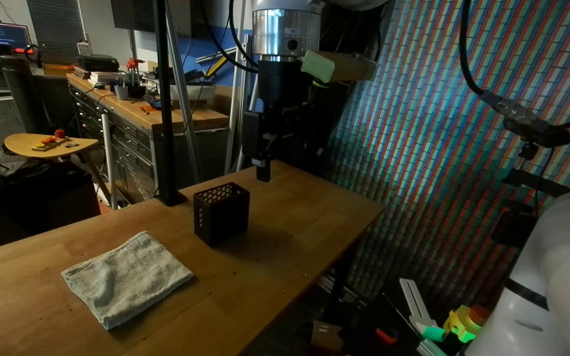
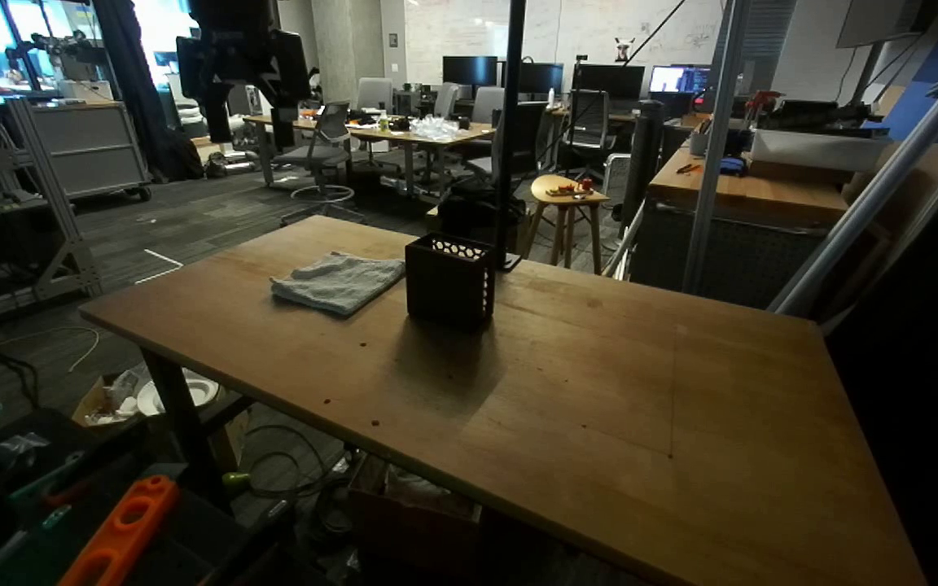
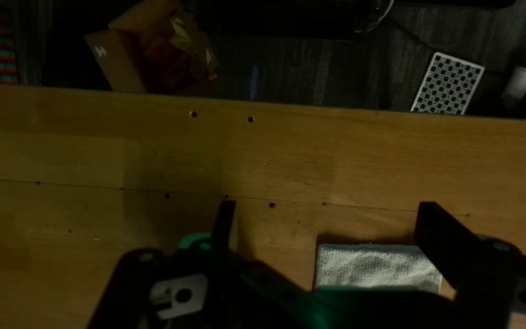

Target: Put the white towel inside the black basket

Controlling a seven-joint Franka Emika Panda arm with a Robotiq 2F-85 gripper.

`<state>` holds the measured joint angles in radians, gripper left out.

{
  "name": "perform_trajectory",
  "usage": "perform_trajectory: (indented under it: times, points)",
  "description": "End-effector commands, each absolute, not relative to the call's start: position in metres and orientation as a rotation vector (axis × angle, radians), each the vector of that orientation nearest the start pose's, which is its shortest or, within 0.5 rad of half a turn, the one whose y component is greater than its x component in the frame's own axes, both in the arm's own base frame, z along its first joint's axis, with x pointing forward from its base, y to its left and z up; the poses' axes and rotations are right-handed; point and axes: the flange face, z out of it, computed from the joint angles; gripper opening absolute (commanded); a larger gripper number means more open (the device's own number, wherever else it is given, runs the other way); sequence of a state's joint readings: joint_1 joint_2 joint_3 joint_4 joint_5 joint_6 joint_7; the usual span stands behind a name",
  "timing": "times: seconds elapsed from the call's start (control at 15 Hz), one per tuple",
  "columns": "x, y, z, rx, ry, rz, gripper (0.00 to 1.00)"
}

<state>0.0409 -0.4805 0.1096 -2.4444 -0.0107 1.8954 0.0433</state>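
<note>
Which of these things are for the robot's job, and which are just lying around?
For the job: white towel, black basket.

Just around: orange piece with holes, checkered board, cardboard box, wooden stool.

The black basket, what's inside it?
Inside the black basket, both exterior views show only holey inner walls. Its near sides hide the bottom, so I can't tell what's there. The white towel lies outside, on the table.

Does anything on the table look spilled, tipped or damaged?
Only small dark holes in the tabletop, breaking its surface, perhaps drilled. No spills show; the black basket stands upright, the white towel lies lightly rumpled.
</note>
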Motion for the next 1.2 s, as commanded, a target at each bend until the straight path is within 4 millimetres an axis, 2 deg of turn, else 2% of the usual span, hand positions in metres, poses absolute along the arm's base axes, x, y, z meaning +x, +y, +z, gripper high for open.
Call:
perform_trajectory:
  times: [0.0,0.27,0.4,0.67,0.93,1.13]
  points:
    - [0.39,0.06,0.467,-3.203,-0.155,0.106,1.0]
    - [0.39,0.06,0.467,-3.203,-0.155,0.106,1.0]
    - [0.4,0.066,0.464,-3.197,-0.201,0.124,1.0]
    - [0.43,0.092,0.464,-3.199,-0.304,0.068,1.0]
    - [0.462,0.119,0.467,-3.189,-0.423,-0.072,1.0]
    - [0.492,0.13,0.468,-3.201,-0.577,-0.202,1.0]
